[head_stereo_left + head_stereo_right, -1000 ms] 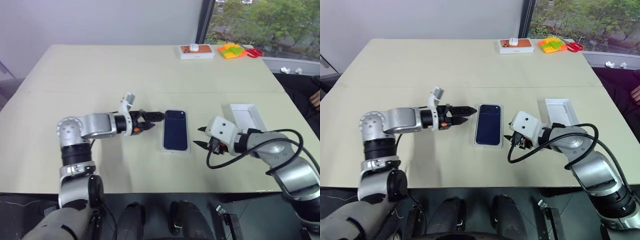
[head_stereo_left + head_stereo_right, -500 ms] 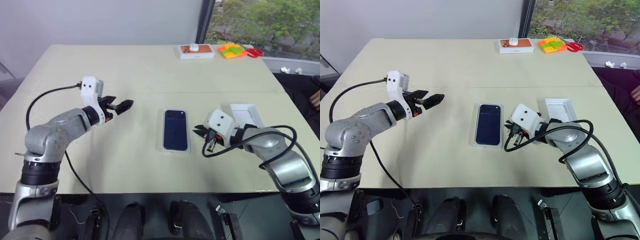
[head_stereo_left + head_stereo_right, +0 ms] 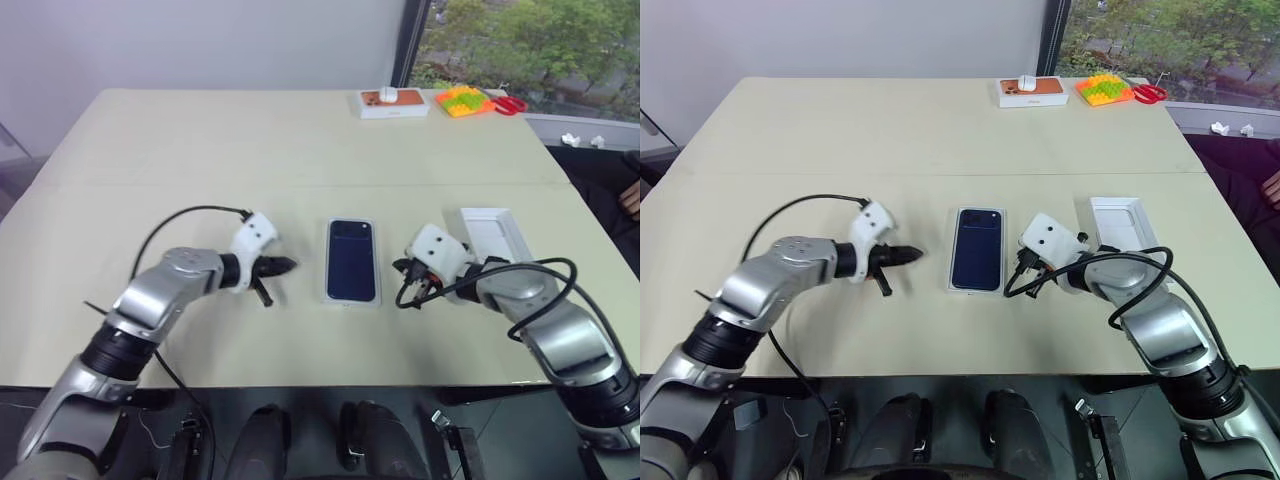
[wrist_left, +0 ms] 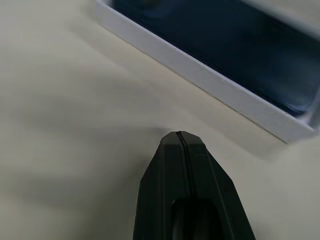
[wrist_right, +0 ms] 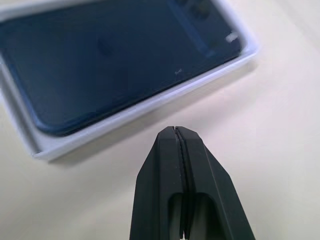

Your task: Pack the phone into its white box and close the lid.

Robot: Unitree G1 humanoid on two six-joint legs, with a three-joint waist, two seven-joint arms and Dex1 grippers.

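Note:
The dark navy phone (image 3: 351, 260) lies flat inside the shallow white box (image 3: 327, 270) at the middle of the table. My left gripper (image 3: 283, 265) is shut and empty, its tip a short way off the box's left wall (image 4: 200, 75). On the other side my right gripper (image 3: 403, 272) is also shut and empty, close to the right wall (image 5: 125, 117) without touching it. The phone (image 5: 115, 60) fills the tray. A white lid (image 3: 490, 230) lies open side up behind my right wrist, partly hidden by it.
A small orange-topped white box (image 3: 393, 103), a green and orange block toy (image 3: 460, 100) and red scissors (image 3: 510, 104) stand at the table's far right edge. A person's hand (image 3: 630, 197) rests beyond the right edge.
My left arm swung out to the left and up, then came back down beside the box with its wrist rolled and fingers shut. The right gripper shut and edged nearer the box.

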